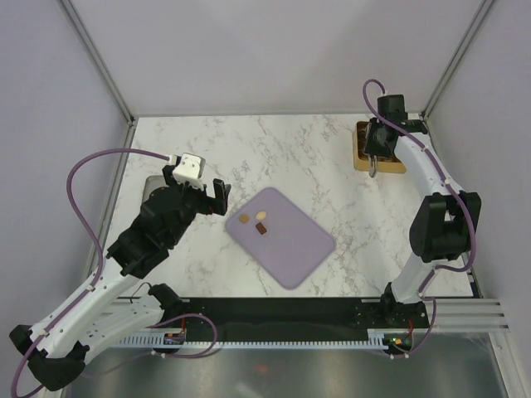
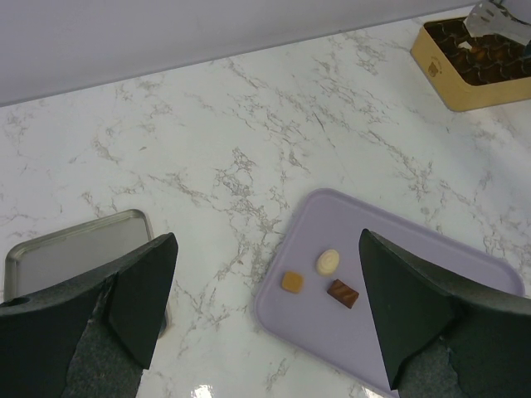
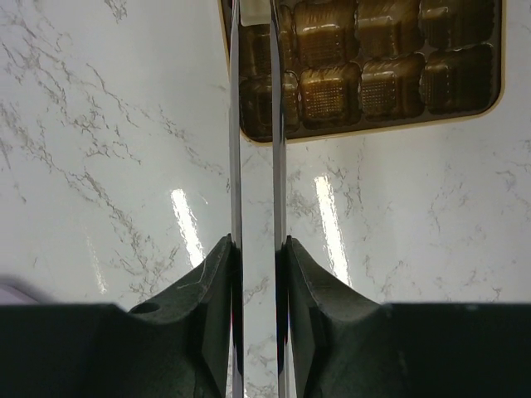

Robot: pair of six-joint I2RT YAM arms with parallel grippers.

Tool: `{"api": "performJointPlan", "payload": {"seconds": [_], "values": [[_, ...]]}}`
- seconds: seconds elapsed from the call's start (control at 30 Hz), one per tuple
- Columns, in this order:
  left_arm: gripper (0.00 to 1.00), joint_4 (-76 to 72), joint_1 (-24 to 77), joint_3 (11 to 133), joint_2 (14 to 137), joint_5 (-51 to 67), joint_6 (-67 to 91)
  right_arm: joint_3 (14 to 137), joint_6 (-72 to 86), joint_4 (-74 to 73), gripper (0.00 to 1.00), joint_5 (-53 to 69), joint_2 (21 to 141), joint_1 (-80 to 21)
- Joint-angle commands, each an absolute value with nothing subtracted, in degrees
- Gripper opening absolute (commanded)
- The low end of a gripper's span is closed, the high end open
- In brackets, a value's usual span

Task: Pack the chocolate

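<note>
1. At the far left I see a grey metal tray (image 2: 75,245). From above, the left arm covers much of it, and in the wrist view one finger hides its near corner.
2. The left gripper (image 1: 207,197) hangs over the marble table (image 1: 315,149), just left of the mat. Its jaws are spread wide with nothing between them.
3. The chocolates lie on the left corner of the lilac mat (image 1: 290,245): a tan square (image 2: 291,282), a cream oval (image 2: 328,262) and a dark brown block (image 2: 343,293). They are close together but apart, and I can count three.
4. The gold tray (image 2: 448,95) sits at the far right near the back of the table. A small mark on its side wall is too tiny for me to read. Its compartments look dark and glossy, and I cannot tell whether any of them holds a piece.
5. The right gripper (image 3: 257,257) is clamped on a pair of thin metal tongs (image 3: 255,124). The blades reach out over the gold tray's corner. Their tips are cut off by the top edge of the wrist view, and from above the gripper hides them.
</note>
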State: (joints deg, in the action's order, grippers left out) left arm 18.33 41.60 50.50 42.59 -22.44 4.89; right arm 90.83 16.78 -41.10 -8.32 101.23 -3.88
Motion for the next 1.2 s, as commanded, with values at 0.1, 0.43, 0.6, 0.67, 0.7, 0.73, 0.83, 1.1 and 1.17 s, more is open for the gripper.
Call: {"api": "performJointPlan", "payload": {"seconds": [0.1,0.43,0.6,0.67,0.7,0.73,0.83,1.1,1.17], "values": [[0.98,16.2,41.8,50.3,42.2,-23.9,2.7,92.9,17.2,-40.0,0.36,-6.6,103.2,-3.3],[0.98,16.2,41.8,50.3,42.5,-23.9,2.6,92.7,16.8,-38.9,0.38,-7.3,106.1,-3.1],[0.98,16.1,41.8,50.4,42.5,-23.9,2.5,92.1,16.6,-38.9,0.38,-8.0,106.1,-3.1],[0.98,16.0,41.7,50.3,42.5,-23.9,2.5,91.8,16.7,-39.0,0.38,-8.2,106.0,-3.2],[0.98,16.0,41.8,50.3,42.5,-24.0,2.5,91.6,16.6,-39.0,0.39,-8.3,105.7,-3.1],[0.98,16.1,41.8,50.3,42.5,-23.9,2.5,91.4,16.6,-39.0,0.39,-8.4,105.6,-3.1],[0.98,16.0,41.8,50.4,42.5,-24.0,2.5,91.0,16.7,-38.9,0.4,-9.1,105.5,-3.1],[0.98,16.1,41.8,50.3,42.4,-24.1,2.5,91.1,16.7,-39.0,0.44,-9.2,105.2,-3.2],[0.98,16.0,41.8,50.3,42.4,-24.1,2.5,91.2,16.8,-38.9,0.45,-9.1,104.9,-3.1]]}}
